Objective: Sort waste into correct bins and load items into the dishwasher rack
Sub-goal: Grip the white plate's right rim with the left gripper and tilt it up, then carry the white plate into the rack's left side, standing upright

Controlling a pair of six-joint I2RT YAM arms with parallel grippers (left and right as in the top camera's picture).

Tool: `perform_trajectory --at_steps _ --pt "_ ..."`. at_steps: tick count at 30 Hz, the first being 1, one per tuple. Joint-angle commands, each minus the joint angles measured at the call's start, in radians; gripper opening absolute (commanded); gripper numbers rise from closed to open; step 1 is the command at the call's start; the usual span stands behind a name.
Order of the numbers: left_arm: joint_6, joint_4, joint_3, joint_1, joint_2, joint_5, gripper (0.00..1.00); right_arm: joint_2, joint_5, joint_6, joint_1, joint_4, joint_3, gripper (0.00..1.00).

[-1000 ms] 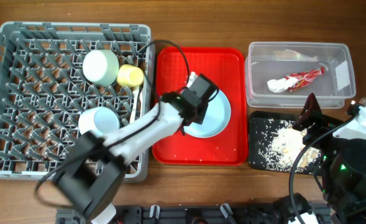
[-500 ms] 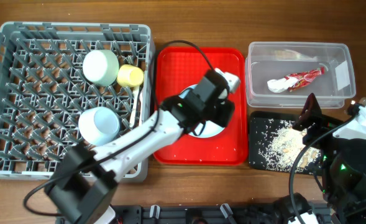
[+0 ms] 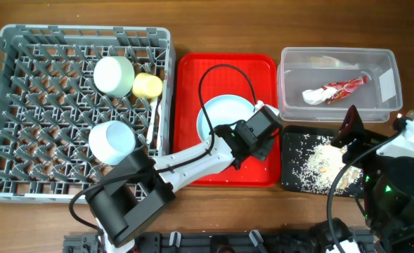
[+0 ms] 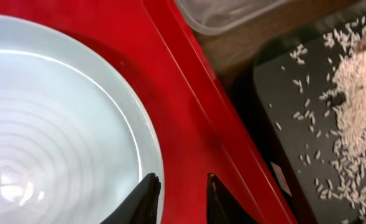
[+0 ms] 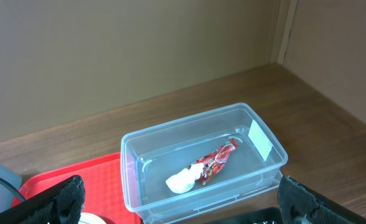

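Shifted since half a second ago: left gripper [image 4: 181, 196], from above the plate's upper right to its lower right rim, leaving most of the plate uncovered.

Left gripper, state: fingertips a narrow gap apart with bare red tray showing between them. One tip sits at the plate's edge, the other over the tray. Nothing is seen clamped.

Plate [image 3: 222, 118]: pale blue, flat on the red tray [image 3: 189, 98], right of centre.

Right gripper [image 5: 181, 200]: fingers spread wide and holding nothing, hanging over the black tray [image 3: 291, 179].

Rack [image 3: 3, 105]: grey, left of the red tray. It holds a mint-green bowl [image 3: 114, 75] with a yellow cup [image 3: 147, 86] touching it on the right, and a pale blue-white bowl [image 3: 112, 140] nearer the front. A white utensil handle [image 3: 154, 111] lies along the right wall — spoon or fork, I cannot tell.

Clear tub [image 3: 285, 84]: right of the red tray. Inside are a red-and-white wrapper [image 3: 344, 88] and a white napkin [image 3: 313, 96], touching.

Black tray: just in front of the tub, with rice crumbs [image 3: 322, 163] scattered and heaped on it.
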Motion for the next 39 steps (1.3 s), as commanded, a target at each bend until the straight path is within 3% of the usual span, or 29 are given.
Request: perform_trajectory --at_steps 1,17,20,24,27,34,39 --pt "-0.024 0.007 -0.003 -0.003 0.012 -0.065 0.25 0.005 0.016 0.012 -0.002 0.002 0.008 1.00" --pt "-0.025 0.048 -0.003 -0.008 0.132 -0.087 0.25 0.005 0.016 0.012 -0.002 0.002 0.008 1.00" --pt "-0.024 0.047 -0.003 -0.008 0.154 -0.128 0.21 0.005 0.016 0.012 -0.002 0.002 0.008 1.00" --pt "-0.024 0.037 -0.003 -0.008 0.159 -0.130 0.04 0.005 0.016 0.011 -0.002 0.002 0.008 1.00" --pt "-0.024 0.023 -0.003 -0.008 0.157 -0.130 0.04 0.005 0.016 0.012 -0.002 0.002 0.008 1.00" --pt "0.014 -0.059 0.032 -0.004 0.006 -0.130 0.04 0.005 0.016 0.012 -0.002 0.002 0.008 1.00" --pt "0.014 -0.257 0.121 0.027 -0.214 -0.129 0.04 0.005 0.016 0.012 -0.002 0.002 0.008 1.00"
